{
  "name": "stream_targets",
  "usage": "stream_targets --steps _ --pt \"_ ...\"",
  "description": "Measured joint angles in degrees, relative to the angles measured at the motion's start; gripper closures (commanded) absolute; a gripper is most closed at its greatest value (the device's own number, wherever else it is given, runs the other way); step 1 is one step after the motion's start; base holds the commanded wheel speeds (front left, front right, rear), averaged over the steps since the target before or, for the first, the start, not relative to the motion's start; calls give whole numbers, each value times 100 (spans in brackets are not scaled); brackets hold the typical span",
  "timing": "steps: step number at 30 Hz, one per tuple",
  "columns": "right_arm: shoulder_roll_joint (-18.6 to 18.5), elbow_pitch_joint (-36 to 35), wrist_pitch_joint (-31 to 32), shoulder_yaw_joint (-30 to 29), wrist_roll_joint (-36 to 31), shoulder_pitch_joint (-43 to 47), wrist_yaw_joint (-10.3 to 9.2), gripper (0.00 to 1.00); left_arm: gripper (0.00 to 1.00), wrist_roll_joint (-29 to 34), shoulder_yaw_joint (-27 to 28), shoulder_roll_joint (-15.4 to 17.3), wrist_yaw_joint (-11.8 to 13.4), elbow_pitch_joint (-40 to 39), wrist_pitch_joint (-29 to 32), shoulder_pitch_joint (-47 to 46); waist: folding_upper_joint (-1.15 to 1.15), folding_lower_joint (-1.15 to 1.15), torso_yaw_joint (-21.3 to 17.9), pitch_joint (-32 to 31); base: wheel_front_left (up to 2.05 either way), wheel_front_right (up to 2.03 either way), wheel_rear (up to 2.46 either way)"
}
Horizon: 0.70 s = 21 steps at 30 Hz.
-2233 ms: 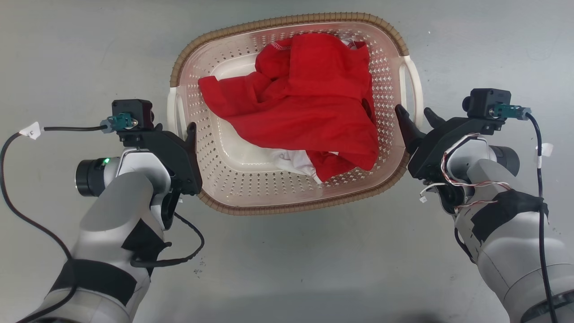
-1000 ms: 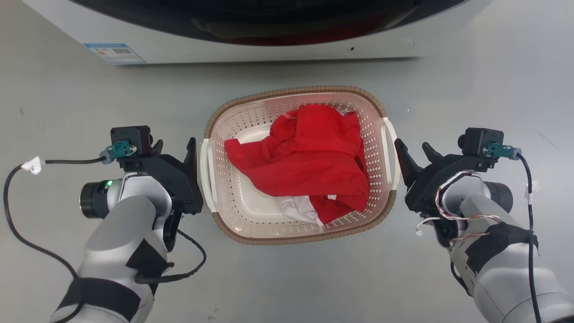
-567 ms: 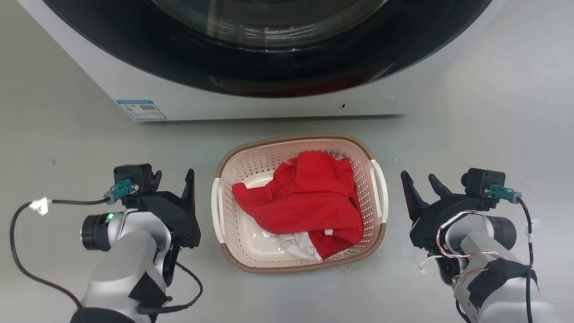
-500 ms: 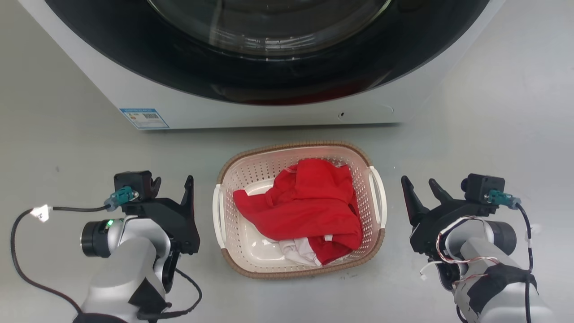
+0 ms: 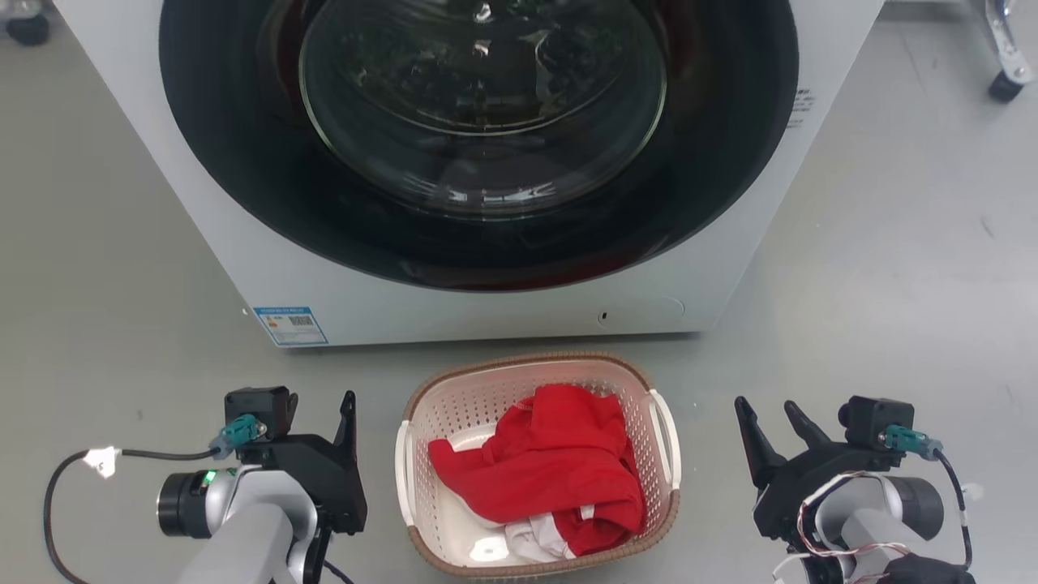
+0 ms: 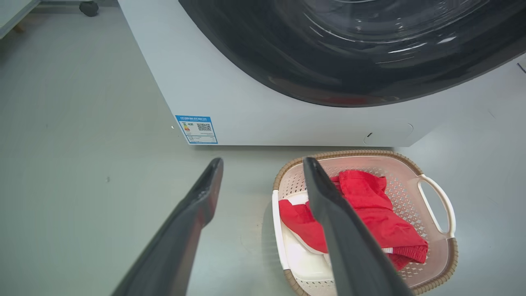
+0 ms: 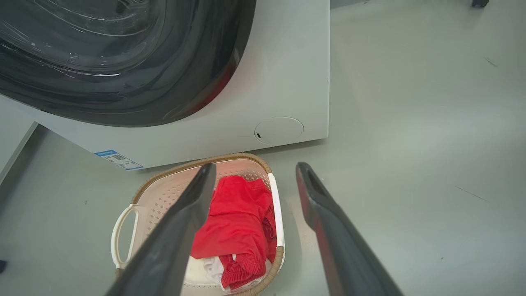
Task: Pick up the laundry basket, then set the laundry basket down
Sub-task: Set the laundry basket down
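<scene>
floor (image 5: 892, 243): plain grey, smooth, a few scuffs | washing machine (image 5: 478, 162): white front-loader parked right on it, dark round door | laundry basket (image 5: 519, 361): sitting on the floor just in front of the machine, tiny gap between them | caster wheel (image 5: 1005, 85): far back right, second wheel (image 5: 28, 28) far back left

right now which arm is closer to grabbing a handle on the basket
Left, narrowly. Both grippers are open and clear of the basket, but the left gripper sits closer to its handle than the right gripper does.
</scene>
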Motion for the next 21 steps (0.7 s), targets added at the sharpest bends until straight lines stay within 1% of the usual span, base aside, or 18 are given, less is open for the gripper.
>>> stream_targets --steps 4,10,15,21 --pt "-38 -115 -3 -1 -49 263 0 0 0 85 24 44 114 -315 0 318 0 0 -13 -345 0 0 0" --pt "-112 -576 -3 -157 -126 703 -12 0 0 230 86 123 301 -902 0 850 0 0 -30 -833 0 0 0" --pt "-193 -1063 -4 -213 -346 1020 -164 0 0 405 214 258 427 -1537 0 1278 0 0 -50 -1146 0 0 0" --pt "-342 -1718 -5 -315 -567 1593 -432 0 0 565 347 359 555 -2360 0 2012 0 0 -88 -1406 0 0 0"
